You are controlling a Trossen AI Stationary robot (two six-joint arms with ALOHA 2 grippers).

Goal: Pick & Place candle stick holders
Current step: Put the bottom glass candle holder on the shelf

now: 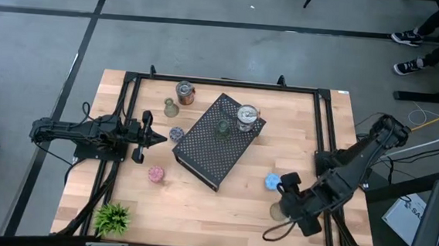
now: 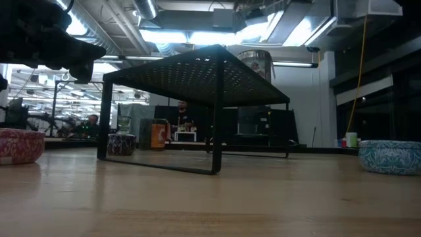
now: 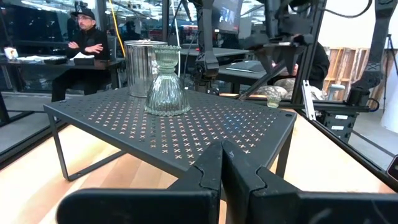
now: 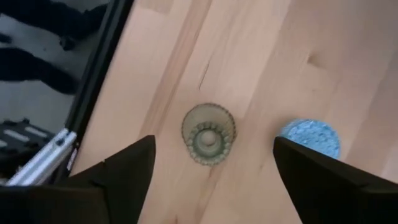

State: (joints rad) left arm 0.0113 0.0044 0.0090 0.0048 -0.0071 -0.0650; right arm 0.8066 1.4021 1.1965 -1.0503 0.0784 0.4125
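A black perforated rack (image 1: 218,142) stands mid-table, with a silver can-like holder (image 1: 247,117) and an olive-green glass holder (image 1: 222,128) on its top. On the wood stand a copper-silver can (image 1: 184,92), an olive-green holder (image 1: 171,107), a purple round (image 1: 177,134), a pink round (image 1: 155,173) and a blue round (image 1: 273,181). My right gripper (image 4: 212,149) hangs open, pointing steeply down over another olive-green holder (image 4: 208,134), which stands upright near the table's right edge, and touches nothing. My left gripper (image 3: 222,165) waits shut at the table's left, pointing level at the rack.
A small green plant (image 1: 112,218) stands at the near left corner. Black frame rails (image 1: 327,130) run along the table's sides. The blue round (image 4: 309,138) sits close beside the olive-green holder. People sit in the room beyond the table.
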